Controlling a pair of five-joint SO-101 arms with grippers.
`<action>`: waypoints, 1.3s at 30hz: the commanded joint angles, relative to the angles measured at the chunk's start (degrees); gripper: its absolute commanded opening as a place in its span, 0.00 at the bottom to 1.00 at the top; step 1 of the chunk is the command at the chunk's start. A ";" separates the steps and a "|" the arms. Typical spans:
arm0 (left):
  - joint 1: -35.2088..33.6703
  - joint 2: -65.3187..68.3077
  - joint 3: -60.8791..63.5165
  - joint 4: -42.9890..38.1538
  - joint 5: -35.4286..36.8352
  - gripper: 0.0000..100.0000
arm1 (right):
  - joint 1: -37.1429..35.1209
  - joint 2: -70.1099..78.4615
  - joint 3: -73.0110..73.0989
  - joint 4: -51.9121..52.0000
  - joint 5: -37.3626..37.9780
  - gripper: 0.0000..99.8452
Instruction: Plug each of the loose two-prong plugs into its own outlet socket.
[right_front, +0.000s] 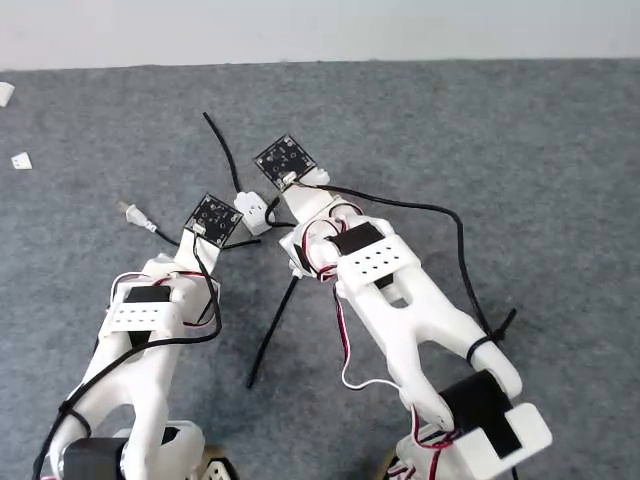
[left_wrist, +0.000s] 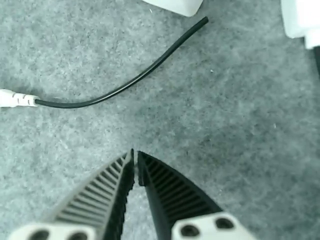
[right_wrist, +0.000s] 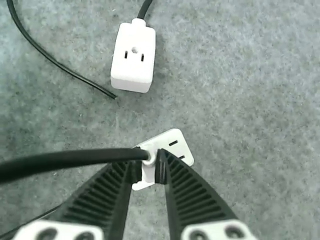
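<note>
Right wrist view, and the right pincer (right_wrist: 147, 167) is clamped on a white plug standing in a white outlet socket (right_wrist: 170, 147). Its fingers pinch the rear end just where the thick black cord (right_wrist: 65, 160) enters, and the socket's slotted face points up toward the arm. A second socket (right_wrist: 132, 57) lies flat on the grey counter (right_wrist: 260, 75) close ahead, apart from the first one, with its own lead running off behind it.

Over on the other side, the left pincer (left_wrist: 135, 159) hangs above bare counter, fingers drawn all but together and nothing between them. The other two-prong plug (right_front: 128, 211) sits out beyond the left arm, well apart from both sockets, prongs aimed away from them. Its thin black lead (left_wrist: 125, 82) curves across the counter in front of the left pincer and ends loose just beside the second socket.

Now, that plug looks a light little thing: a hard moulded body and slim metal prongs that would likely bend if squeezed or jammed in crooked. The lead looks limp, so it should trail rather than resist, but lifting by it would leave the plug swinging. Best bet is the body's flat sides, behind the prongs. The sockets look just as light and apt to skate across the counter under a push, so a grip by the right pincer should serve as the brace.
</note>
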 joint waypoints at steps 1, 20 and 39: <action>-0.53 -1.67 -0.57 -1.76 -0.44 0.01 | -0.92 -2.42 0.00 0.22 -0.88 0.01; -0.53 -1.67 -0.57 -1.85 -0.44 0.01 | 3.91 -2.42 5.80 -1.10 -8.18 0.01; -0.53 -1.67 -0.57 -1.85 -0.44 0.01 | 3.82 -9.45 6.15 4.53 -7.91 0.22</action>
